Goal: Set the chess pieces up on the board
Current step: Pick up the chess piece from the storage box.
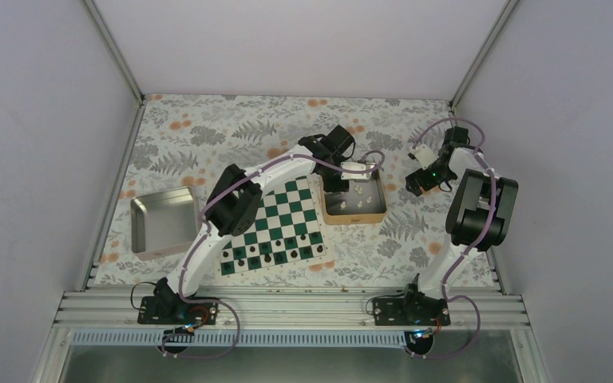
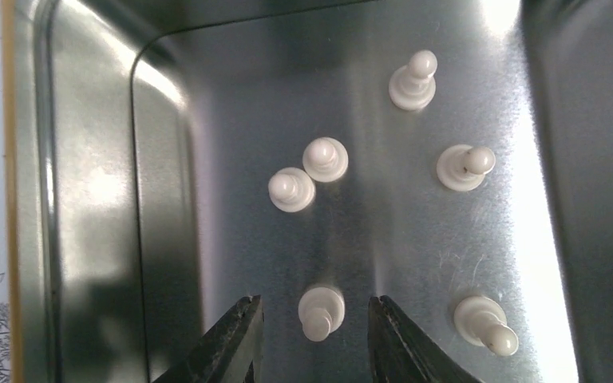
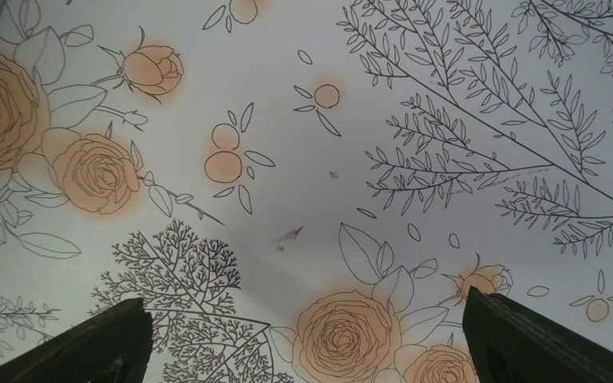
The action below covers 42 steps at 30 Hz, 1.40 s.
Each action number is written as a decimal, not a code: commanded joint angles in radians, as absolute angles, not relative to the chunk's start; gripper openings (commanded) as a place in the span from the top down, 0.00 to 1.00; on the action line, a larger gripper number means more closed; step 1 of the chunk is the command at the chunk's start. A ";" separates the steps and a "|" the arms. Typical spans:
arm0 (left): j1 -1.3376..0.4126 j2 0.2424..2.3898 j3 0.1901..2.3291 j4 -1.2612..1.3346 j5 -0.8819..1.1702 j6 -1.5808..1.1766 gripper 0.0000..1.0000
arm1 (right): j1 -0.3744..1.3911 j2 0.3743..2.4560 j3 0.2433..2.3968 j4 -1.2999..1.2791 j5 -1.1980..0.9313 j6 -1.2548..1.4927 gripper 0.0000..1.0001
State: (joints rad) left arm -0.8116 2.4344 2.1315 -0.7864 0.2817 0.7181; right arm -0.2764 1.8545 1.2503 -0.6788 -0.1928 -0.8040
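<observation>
From above, the board (image 1: 283,209) lies flat on the flowered tablecloth (image 1: 207,136) in the middle of the table, its near edge towards the arm bases. Dark pieces (image 1: 265,250) stand on its two near rows, and the far squares are bare. The left arm stretches across the board. The left gripper (image 1: 338,186) points down into the tan tin (image 1: 355,218), which sits just right of the board's far right corner. The white chess pieces (image 1: 361,194) show as pale specks on the tin's floor. A grey tray (image 1: 162,231) lies well left of the board. The right gripper (image 1: 415,183) hangs over the tablecloth just right of the tin. This view does not show how far either claw is spread.

In the left wrist view, six chess pieces (image 2: 325,159) are scattered on the shiny floor of the tin (image 2: 88,199). Two touch each other near the middle, and the others stand apart. The left gripper (image 2: 313,302) is partly spread, its dark fingers (image 2: 235,343) on either side of the near piece (image 2: 320,309). Metal shows on both sides of that piece, so neither finger touches it.

In the right wrist view, the right gripper (image 3: 305,299) is spread wide and holds nothing. Its fingers (image 3: 88,343) sit at the two lower corners, with only the tablecloth (image 3: 327,159) between them.
</observation>
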 commanded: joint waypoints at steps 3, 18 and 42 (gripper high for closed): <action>-0.812 2.452 2.121 -0.793 0.276 0.745 0.66 | -0.284 1.867 1.247 -0.683 -0.198 -0.820 0.00; -0.814 2.500 2.165 -0.820 0.274 0.758 0.67 | -0.286 1.864 1.246 -0.683 -0.198 -0.822 0.00; -0.829 2.369 2.171 -0.871 0.243 0.752 0.97 | -0.296 1.855 1.246 -0.682 -0.199 -0.824 0.00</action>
